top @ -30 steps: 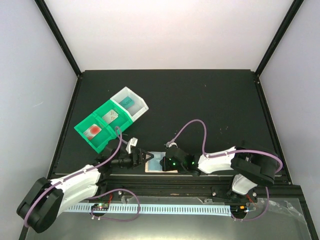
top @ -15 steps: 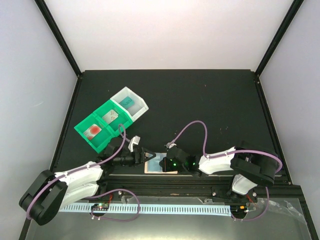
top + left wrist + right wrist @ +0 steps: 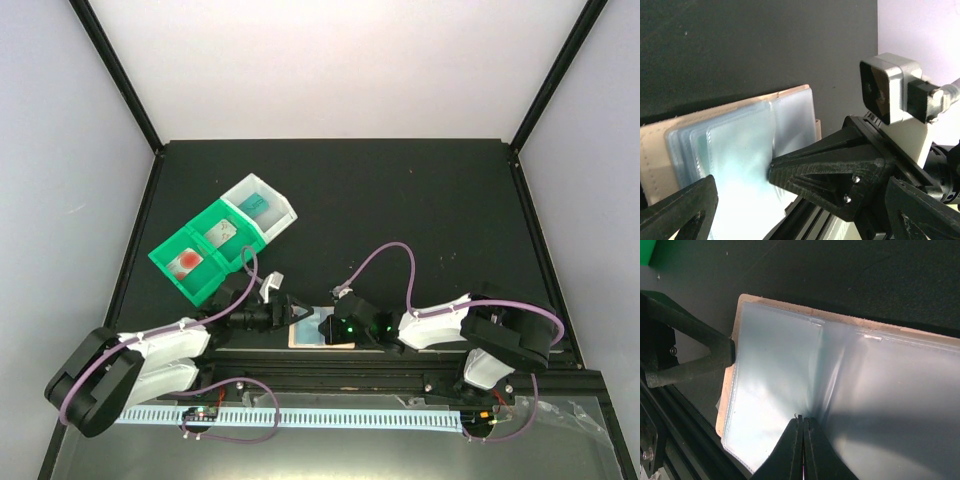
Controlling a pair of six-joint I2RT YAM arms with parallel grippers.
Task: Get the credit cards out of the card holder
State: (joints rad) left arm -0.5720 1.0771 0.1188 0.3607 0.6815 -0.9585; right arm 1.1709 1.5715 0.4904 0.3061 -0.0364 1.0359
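Card holder [image 3: 775, 355] open beneath right gripper [image 3: 801, 421], fingertips pressed together against its sleeves; spread left gripper [image 3: 296, 313] at its rim.

The left arm [image 3: 160, 352], at seven o'clock in the top view, and the right arm [image 3: 440, 325], at five o'clock, have white shells, black joints and looping purple cables [image 3: 385, 252]. Green lights [image 3: 345, 325] glow on the right wrist. The right gripper [image 3: 772, 172] is a black ribbed wedge with two small screws [image 3: 855, 178] and a grey camera block [image 3: 888, 90] at its one o'clock.
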